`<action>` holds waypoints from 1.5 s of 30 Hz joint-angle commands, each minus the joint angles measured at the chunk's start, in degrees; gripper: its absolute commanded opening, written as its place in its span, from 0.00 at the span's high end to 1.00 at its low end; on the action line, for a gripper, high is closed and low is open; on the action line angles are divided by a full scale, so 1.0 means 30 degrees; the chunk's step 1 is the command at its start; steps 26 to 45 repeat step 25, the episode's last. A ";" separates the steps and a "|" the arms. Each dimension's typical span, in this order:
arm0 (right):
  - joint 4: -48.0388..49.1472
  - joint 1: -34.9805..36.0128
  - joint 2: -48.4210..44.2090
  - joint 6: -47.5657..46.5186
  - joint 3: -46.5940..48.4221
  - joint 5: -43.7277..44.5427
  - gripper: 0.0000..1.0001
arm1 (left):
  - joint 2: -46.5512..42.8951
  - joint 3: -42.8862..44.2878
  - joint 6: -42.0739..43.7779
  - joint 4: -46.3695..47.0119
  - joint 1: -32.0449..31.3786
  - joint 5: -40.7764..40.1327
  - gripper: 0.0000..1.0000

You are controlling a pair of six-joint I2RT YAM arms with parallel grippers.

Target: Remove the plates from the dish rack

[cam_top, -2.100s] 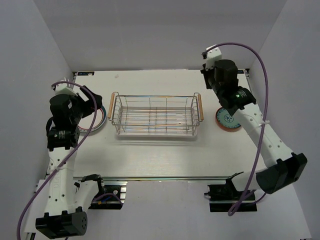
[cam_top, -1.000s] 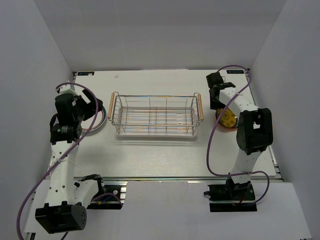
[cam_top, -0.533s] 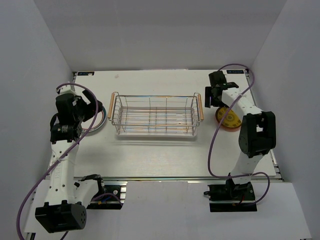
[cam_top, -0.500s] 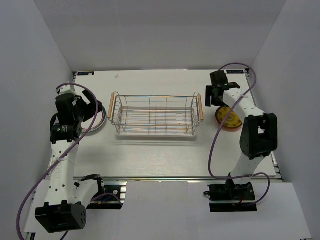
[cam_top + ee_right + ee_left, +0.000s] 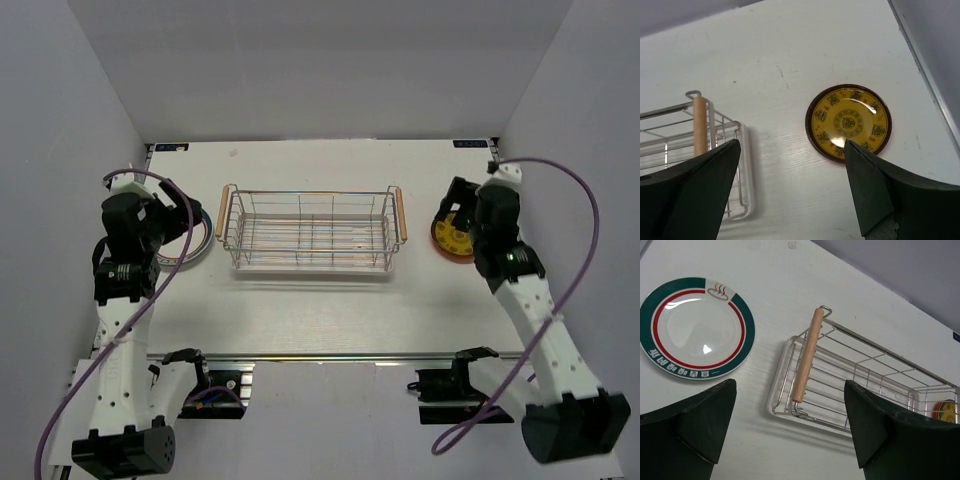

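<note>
Right gripper [image 5: 791, 143]: spread wide, backed off yellow plate [image 5: 848, 122] | left gripper [image 5: 789, 382]: spread wide

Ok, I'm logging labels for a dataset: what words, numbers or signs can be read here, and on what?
Nothing is legible.
White plate: white characters along the rim, too blurred to read; a red steam sign opposite.
Yellow plate: ring of dark marks, too small to read.
Rack: no text.

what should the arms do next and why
Probably pull back to a rest pose, I'd judge: the dish rack looks empty, the yellow plate lies flat to its right, the white plate flat to its left, and both pairs of jaws stand open with nothing in them.
</note>
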 commanded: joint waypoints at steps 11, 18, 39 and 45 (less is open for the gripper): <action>0.0937 0.0053 -0.5123 0.2543 -0.4255 -0.1031 0.11 | -0.3956 -0.1998 0.1710 0.1675 0.0117 0.0778 0.02; 0.1406 0.0053 -0.4713 0.2543 -0.4490 -0.1267 0.11 | -0.4105 -0.2146 0.1710 0.1676 0.0292 0.0836 0.02; 0.2050 0.0053 -0.4742 0.2601 -0.5134 -0.1383 0.11 | -0.3900 -0.2058 0.1797 0.1441 0.0292 0.0250 0.02; 0.2050 0.0053 -0.4742 0.2601 -0.5134 -0.1383 0.11 | -0.3900 -0.2058 0.1797 0.1441 0.0292 0.0250 0.02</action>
